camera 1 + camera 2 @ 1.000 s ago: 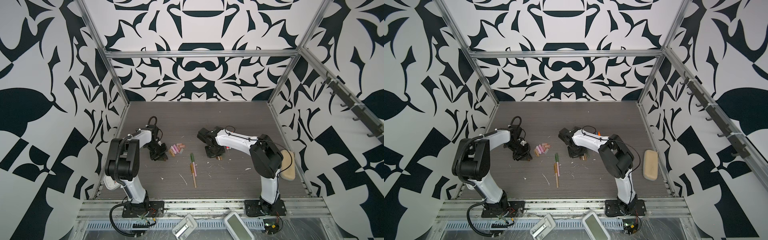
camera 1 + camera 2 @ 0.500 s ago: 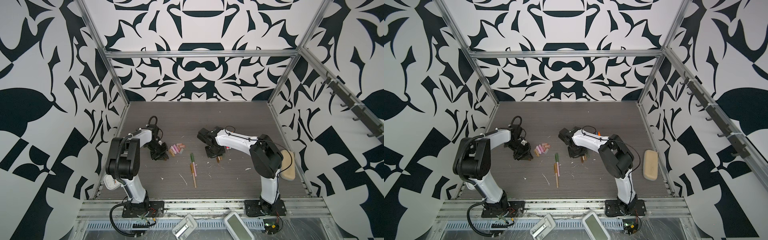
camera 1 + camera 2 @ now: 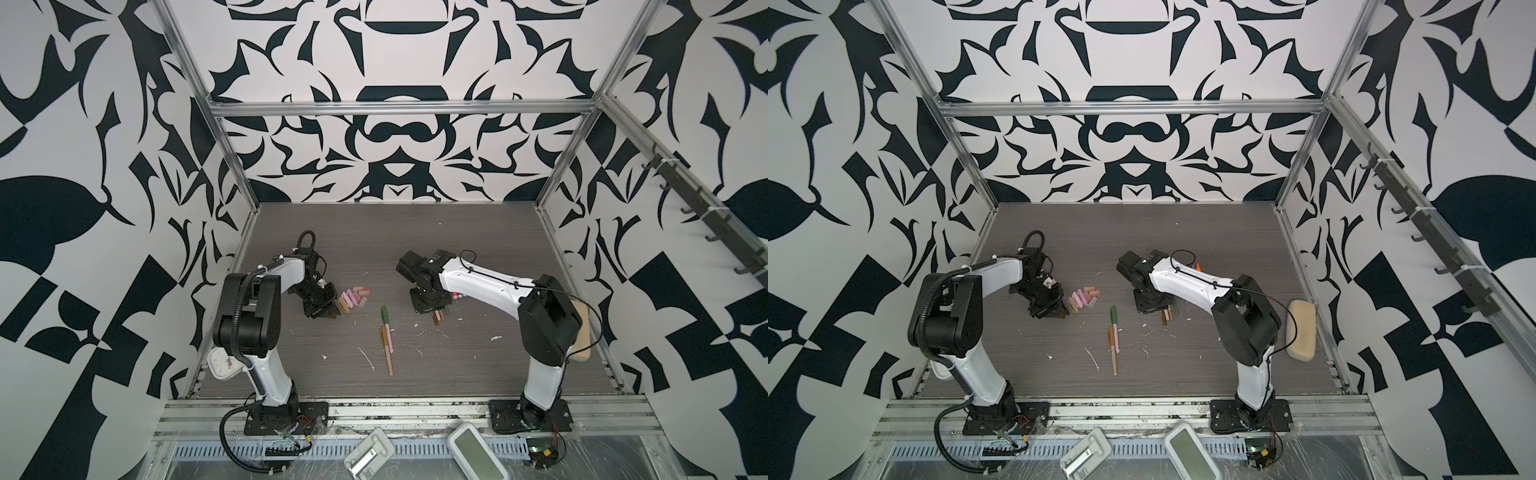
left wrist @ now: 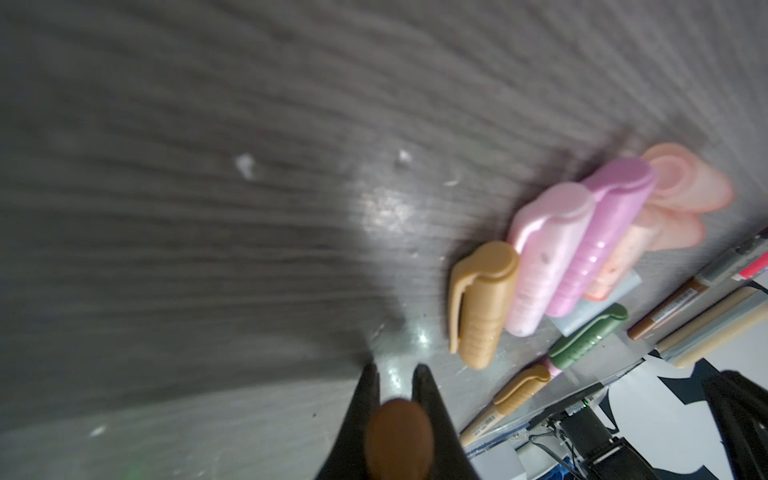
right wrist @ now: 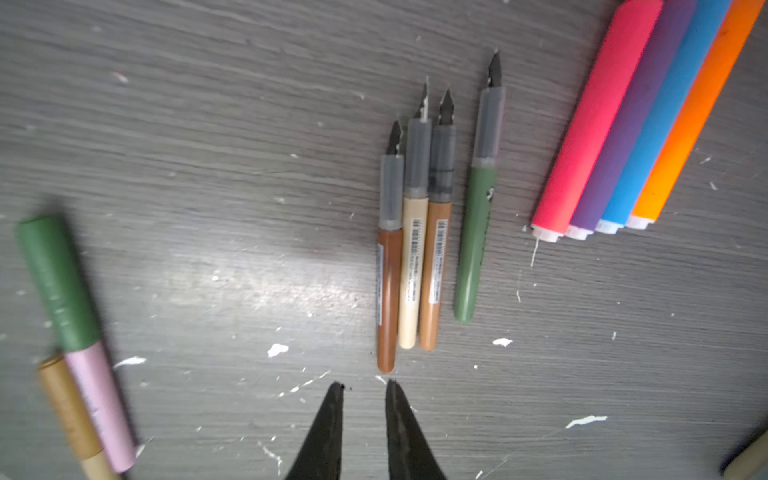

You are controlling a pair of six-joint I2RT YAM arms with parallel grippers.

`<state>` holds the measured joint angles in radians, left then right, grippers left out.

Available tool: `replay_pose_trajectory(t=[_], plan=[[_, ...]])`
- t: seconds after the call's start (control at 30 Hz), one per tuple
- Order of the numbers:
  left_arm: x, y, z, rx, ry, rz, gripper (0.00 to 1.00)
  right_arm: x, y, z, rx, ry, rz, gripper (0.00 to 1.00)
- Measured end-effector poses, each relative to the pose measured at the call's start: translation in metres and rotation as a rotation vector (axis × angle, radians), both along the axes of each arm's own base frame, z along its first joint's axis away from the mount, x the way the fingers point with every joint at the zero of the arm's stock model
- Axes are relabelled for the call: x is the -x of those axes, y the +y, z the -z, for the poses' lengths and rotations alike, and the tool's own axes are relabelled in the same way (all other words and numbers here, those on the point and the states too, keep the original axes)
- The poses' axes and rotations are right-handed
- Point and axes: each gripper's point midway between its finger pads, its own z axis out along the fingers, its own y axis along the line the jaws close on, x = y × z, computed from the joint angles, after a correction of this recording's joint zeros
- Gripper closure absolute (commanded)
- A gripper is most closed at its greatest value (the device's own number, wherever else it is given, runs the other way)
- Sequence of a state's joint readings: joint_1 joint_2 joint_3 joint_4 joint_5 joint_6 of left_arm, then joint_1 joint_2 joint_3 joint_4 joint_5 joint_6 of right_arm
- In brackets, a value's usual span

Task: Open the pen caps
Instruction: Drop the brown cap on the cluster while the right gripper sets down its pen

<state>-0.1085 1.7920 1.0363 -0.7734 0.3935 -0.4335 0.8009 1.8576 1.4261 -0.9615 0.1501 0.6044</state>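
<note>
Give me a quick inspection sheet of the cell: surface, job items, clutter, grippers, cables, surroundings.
Surface: grey wood-grain table, white flecks.
Job's things: loose caps heaped; four uncapped pens; capped pens mid-table; four bright markers.
Clutter: beige pad at table edge.
Grippers: left gripper shut on brown cap; right gripper slightly open, empty.
Cables: black loop at left wrist; thin cable along right arm.
Surroundings: patterned walls, hook rail.

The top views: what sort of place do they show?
Probably a robot test cell, not a home: two robot arms mounted at the front of a grey table, patterned walls on an aluminium frame, and loose pens.
</note>
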Motion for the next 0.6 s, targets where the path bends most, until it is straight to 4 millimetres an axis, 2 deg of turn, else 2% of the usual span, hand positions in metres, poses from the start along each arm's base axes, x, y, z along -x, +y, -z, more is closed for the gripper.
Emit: replay_pose_trajectory(t=[0.3,0.6], plan=[[-0.009,-0.007,-0.003,0.040,-0.020,-0.022,0.74,0.015,0.016,-0.002,-0.020,0.006,-0.032,0.78],[-0.010,-0.010,-0.006,0.064,-0.016,-0.034,0.74,0.031,0.031,-0.002,-0.026,0.008,-0.066,0.78]])
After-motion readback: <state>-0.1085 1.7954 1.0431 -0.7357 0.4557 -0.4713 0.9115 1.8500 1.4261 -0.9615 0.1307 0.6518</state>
